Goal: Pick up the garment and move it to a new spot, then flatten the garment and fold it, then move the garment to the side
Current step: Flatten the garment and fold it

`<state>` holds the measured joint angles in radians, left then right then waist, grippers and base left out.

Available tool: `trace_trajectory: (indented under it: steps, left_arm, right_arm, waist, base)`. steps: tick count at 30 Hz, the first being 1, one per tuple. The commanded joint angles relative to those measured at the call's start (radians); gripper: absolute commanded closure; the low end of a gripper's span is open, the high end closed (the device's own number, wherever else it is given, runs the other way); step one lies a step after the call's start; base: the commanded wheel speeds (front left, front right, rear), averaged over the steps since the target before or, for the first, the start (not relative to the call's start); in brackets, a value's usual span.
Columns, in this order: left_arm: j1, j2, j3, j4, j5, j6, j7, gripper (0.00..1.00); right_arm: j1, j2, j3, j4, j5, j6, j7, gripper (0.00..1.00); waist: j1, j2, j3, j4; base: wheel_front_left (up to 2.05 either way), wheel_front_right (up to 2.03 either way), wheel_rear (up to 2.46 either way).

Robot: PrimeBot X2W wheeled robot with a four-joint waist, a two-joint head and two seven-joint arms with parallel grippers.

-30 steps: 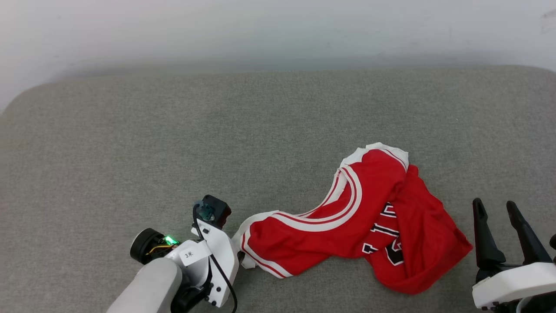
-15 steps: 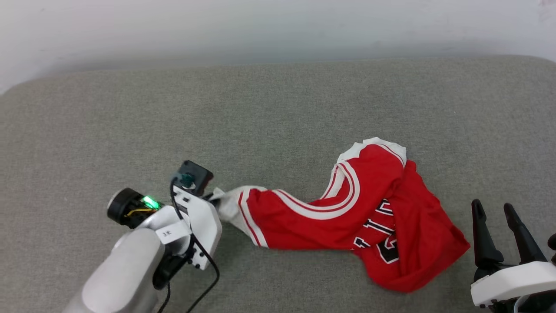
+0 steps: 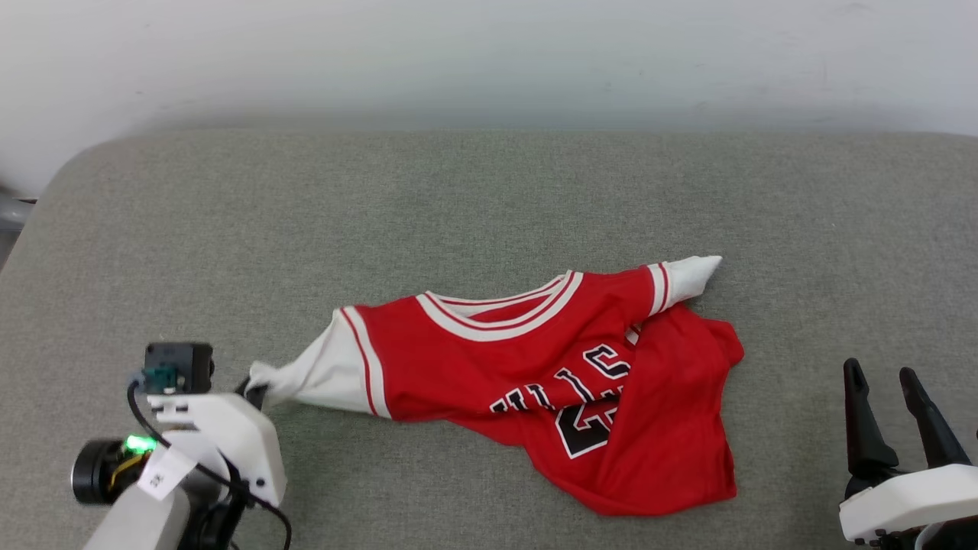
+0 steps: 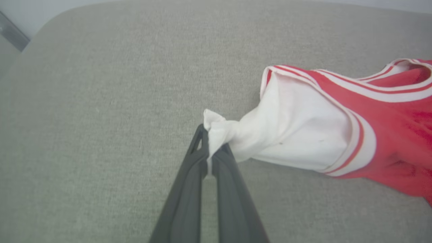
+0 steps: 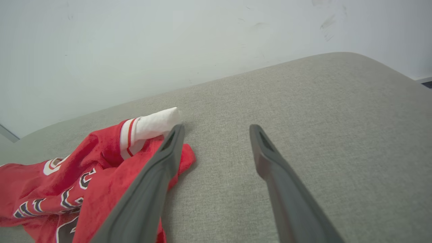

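The garment (image 3: 550, 382), a red jersey with white sleeves, striped collar and black lettering, lies rumpled across the middle of the grey cushion (image 3: 474, 198). My left gripper (image 3: 256, 391) at the lower left is shut on the tip of its white sleeve (image 4: 297, 135). In the left wrist view the two dark fingers (image 4: 189, 189) pinch the bunched white cloth, and the left gripper (image 4: 209, 148) pulls the sleeve taut. My right gripper (image 3: 882, 382) stands open at the lower right, just right of the jersey's hem. In the right wrist view the garment (image 5: 67, 179) lies left of the open right gripper (image 5: 216, 130).
A pale wall (image 3: 489, 53) runs behind the cushion. The cushion's rounded left corner (image 3: 69, 164) is near my left arm. Bare grey fabric stretches behind the jersey and to its right.
My left gripper shut on the white sleeve and dragged it left, pulling the jersey out wider, collar and lettering now showing. The head view shifted too. The right gripper stayed open.
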<state>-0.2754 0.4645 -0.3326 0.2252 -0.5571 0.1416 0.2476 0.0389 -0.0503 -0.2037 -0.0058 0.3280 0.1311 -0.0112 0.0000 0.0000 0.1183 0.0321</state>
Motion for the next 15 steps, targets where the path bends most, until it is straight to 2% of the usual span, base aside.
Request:
trace_trajectory:
  steps: [1,5,9,10,11,12,13,14,15]
  left_arm:
    - [0.064,-0.010,0.017,0.016,-0.035,0.014,0.006,1.00]
    - [0.163,-0.040,0.040,0.058,-0.103,0.023,0.010,1.00]
    - [0.216,-0.066,0.043,0.093,-0.139,0.013,0.003,1.00]
    - [0.220,-0.070,0.043,0.095,-0.137,0.012,-0.010,0.65]
    - [0.220,-0.070,0.043,0.095,-0.137,0.012,-0.010,0.65]
    - [0.222,-0.076,0.043,0.096,-0.136,0.009,-0.024,0.11]
    - [0.222,-0.081,0.042,0.096,-0.135,0.003,-0.037,0.00]
    - [0.201,-0.090,0.050,0.081,-0.112,0.007,-0.122,0.00]
    - [0.194,-0.092,0.053,0.073,-0.104,0.009,-0.149,0.00]
  right_arm:
    - [0.000,0.000,-0.002,0.002,0.006,-0.001,0.002,0.00]
    - [-0.003,0.000,-0.004,0.006,0.005,-0.001,0.007,0.00]
    - [-0.003,0.000,-0.010,0.003,0.000,-0.001,0.017,0.00]
    - [-0.001,0.000,-0.012,0.000,-0.004,-0.001,0.018,0.00]
    - [-0.001,0.000,-0.012,0.000,-0.004,-0.001,0.018,0.00]
    - [0.001,0.000,-0.015,-0.002,-0.005,-0.001,0.021,0.00]
    - [0.003,0.000,-0.016,-0.005,-0.009,-0.001,0.025,0.00]
    - [0.012,0.000,-0.023,-0.011,-0.014,-0.001,0.038,0.00]
    - [0.013,0.000,-0.024,-0.013,-0.016,-0.001,0.043,0.00]
  waist:
    - [0.0000,0.0000,0.001,0.005]
    - [0.0000,0.0000,-0.004,0.012]
    - [0.0000,0.0000,-0.015,0.019]
    - [0.0000,0.0000,-0.018,0.022]
    - [0.0000,0.0000,-0.018,0.022]
    - [0.0000,0.0000,-0.022,0.025]
    - [0.0000,0.0000,-0.027,0.028]
    - [0.0000,0.0000,-0.049,0.033]
    - [0.0000,0.0000,-0.053,0.034]
  base:
    - [0.00,0.00,0.00]
    - [0.00,0.00,0.00]
    - [0.00,0.00,0.00]
    - [0.00,0.00,0.00]
    - [0.00,0.00,0.00]
    - [0.00,0.00,0.00]
    - [0.00,0.00,0.00]
    - [0.00,0.00,0.00]
    - [0.00,0.00,0.00]
